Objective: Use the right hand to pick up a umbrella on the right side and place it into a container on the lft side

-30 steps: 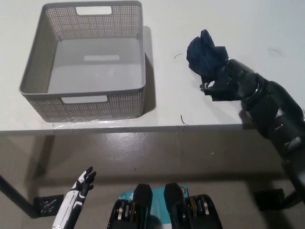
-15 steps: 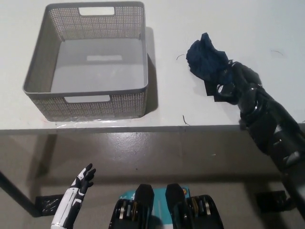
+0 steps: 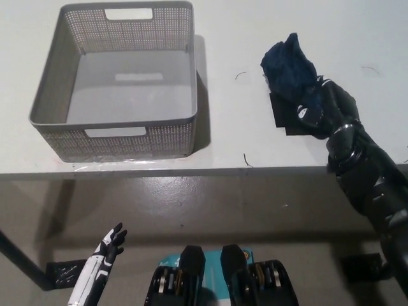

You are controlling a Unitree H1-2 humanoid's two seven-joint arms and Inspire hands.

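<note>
Head view shows the black right hand [image 3: 324,108] with its fingers wrapped around the dark blue umbrella [image 3: 290,67] on the right of the white surface [image 3: 229,140], though the grip looks partly hidden. Gray container [image 3: 118,131] sits left. White left hand [image 3: 105,252] hangs low, fingers apart.

Dark blue folded umbrella [image 3: 291,70], kinda crumpled, sits on the right of the counter [image 3: 229,127]. Grey mesh basket [image 3: 169,137] sits left, empty.
</note>
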